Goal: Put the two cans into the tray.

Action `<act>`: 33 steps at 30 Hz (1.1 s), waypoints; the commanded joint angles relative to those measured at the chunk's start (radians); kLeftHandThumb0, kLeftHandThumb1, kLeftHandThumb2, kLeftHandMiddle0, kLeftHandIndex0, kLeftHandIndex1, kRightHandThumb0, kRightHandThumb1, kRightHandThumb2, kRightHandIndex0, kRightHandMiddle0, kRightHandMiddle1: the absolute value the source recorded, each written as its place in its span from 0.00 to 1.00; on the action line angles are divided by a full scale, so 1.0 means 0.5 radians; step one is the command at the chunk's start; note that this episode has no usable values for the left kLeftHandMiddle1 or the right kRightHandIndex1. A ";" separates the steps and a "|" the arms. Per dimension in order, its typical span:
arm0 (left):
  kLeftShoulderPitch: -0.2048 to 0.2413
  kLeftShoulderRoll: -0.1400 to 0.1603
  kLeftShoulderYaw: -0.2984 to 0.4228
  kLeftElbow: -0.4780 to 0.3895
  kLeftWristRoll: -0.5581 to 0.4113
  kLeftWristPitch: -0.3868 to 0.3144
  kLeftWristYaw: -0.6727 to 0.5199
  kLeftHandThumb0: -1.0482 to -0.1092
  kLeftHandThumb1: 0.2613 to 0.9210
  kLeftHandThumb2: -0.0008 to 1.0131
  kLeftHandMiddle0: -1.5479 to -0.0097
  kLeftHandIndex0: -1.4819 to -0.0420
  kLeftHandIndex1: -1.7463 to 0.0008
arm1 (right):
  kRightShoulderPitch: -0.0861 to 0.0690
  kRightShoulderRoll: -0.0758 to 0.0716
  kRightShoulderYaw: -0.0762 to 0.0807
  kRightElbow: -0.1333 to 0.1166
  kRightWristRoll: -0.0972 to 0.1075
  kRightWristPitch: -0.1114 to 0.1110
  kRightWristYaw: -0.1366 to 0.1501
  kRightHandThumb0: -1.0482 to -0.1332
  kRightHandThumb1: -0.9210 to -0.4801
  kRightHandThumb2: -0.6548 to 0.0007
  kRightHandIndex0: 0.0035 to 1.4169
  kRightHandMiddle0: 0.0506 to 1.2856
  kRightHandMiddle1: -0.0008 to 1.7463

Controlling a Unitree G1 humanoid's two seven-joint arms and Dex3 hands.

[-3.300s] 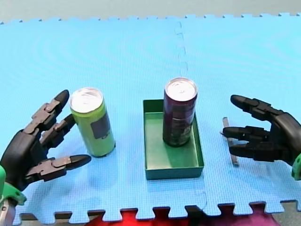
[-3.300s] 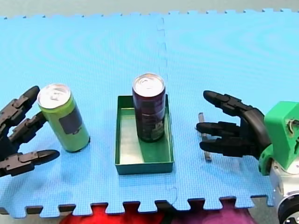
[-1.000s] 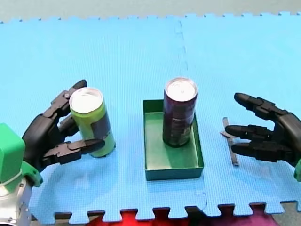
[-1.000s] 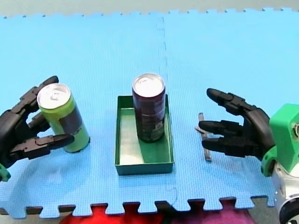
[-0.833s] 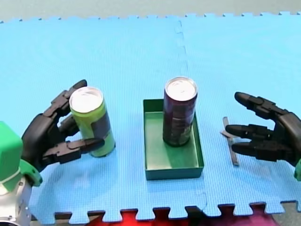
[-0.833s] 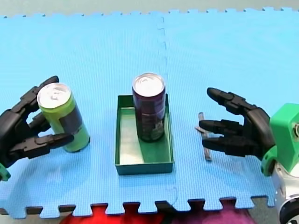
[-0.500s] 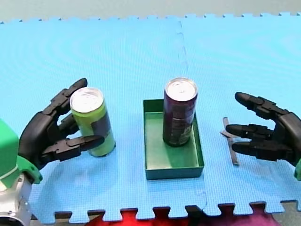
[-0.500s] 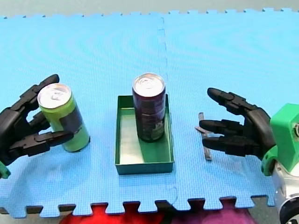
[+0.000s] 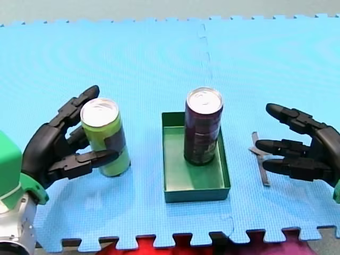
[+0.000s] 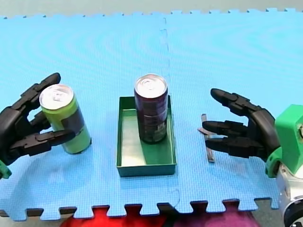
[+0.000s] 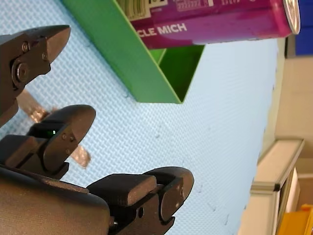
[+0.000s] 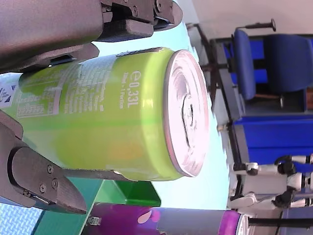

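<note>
A green can [image 9: 104,139] stands upright on the blue mat, left of the tray. My left hand [image 9: 104,123] is open around it, thumb across the front and fingers [image 9: 79,103] behind. The second wrist view shows the same green can [image 12: 98,112] between the fingers [image 12: 44,188]. A purple can [image 9: 202,127] stands upright in the far half of the green tray [image 9: 196,194]. My right hand [image 9: 265,139] is off to the tray's right, above the mat, holding nothing. In the first wrist view the purple can [image 11: 210,19] and the tray's wall [image 11: 132,54] lie beyond dark fingers [image 11: 73,122].
A thin metal strip [image 9: 261,167] lies on the mat by the right hand's fingertips. The near half of the tray floor [image 9: 194,175] is bare. The mat's jigsaw front edge [image 9: 175,239] runs close below the tray.
Over the last seconds my left hand moved in from the left and came, still open, round the green can, which shifted slightly right. The right hand and the purple can stayed almost still.
</note>
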 commanded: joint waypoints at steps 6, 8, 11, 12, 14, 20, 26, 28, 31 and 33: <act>-0.011 -0.003 -0.017 -0.044 0.022 0.017 0.037 0.00 0.74 0.00 0.77 0.92 0.99 | -0.008 -0.006 -0.002 -0.004 0.008 -0.009 -0.007 0.35 0.53 1.00 0.60 0.32 0.00; -0.012 -0.006 -0.021 -0.044 0.029 0.016 0.046 0.00 0.74 0.00 0.76 0.92 0.99 | -0.008 -0.007 -0.002 -0.006 0.008 -0.010 -0.007 0.35 0.53 1.00 0.60 0.32 0.00; -0.015 -0.014 -0.027 -0.046 0.037 0.018 0.058 0.00 0.74 0.00 0.76 0.91 0.99 | -0.007 -0.009 -0.003 -0.009 0.010 -0.013 -0.004 0.35 0.53 1.00 0.60 0.32 0.00; -0.015 -0.017 -0.028 -0.049 0.038 0.019 0.060 0.00 0.74 0.00 0.76 0.91 0.99 | -0.007 -0.010 -0.004 -0.010 0.011 -0.013 -0.003 0.35 0.53 1.00 0.60 0.32 0.00; -0.013 -0.020 -0.030 -0.055 0.039 0.024 0.065 0.00 0.74 0.00 0.76 0.91 0.99 | -0.007 -0.012 -0.005 -0.010 0.011 -0.014 -0.004 0.35 0.53 1.00 0.60 0.32 0.00; -0.005 -0.020 -0.043 -0.076 0.054 0.030 0.088 0.00 0.74 0.00 0.75 0.90 0.99 | -0.007 -0.017 -0.010 -0.011 0.014 -0.013 -0.006 0.34 0.52 1.00 0.60 0.32 0.00; 0.004 -0.015 -0.093 -0.102 0.136 0.019 0.172 0.00 0.75 0.00 0.74 0.88 0.99 | -0.008 -0.019 -0.013 -0.011 0.014 -0.010 -0.015 0.33 0.52 1.00 0.61 0.32 0.00; 0.009 -0.019 -0.105 -0.115 0.151 0.024 0.195 0.00 0.76 0.01 0.74 0.88 0.99 | -0.008 -0.022 -0.014 -0.011 0.014 -0.007 -0.016 0.33 0.51 1.00 0.61 0.32 0.00; 0.016 -0.024 -0.119 -0.135 0.170 0.034 0.232 0.00 0.77 0.01 0.72 0.86 0.98 | -0.012 -0.031 -0.014 -0.009 0.011 -0.001 -0.025 0.32 0.51 1.00 0.61 0.32 0.00; 0.021 -0.022 -0.130 -0.139 0.184 0.029 0.256 0.00 0.77 0.01 0.69 0.80 0.97 | -0.013 -0.037 -0.015 -0.008 0.010 0.004 -0.034 0.32 0.51 1.00 0.61 0.32 0.00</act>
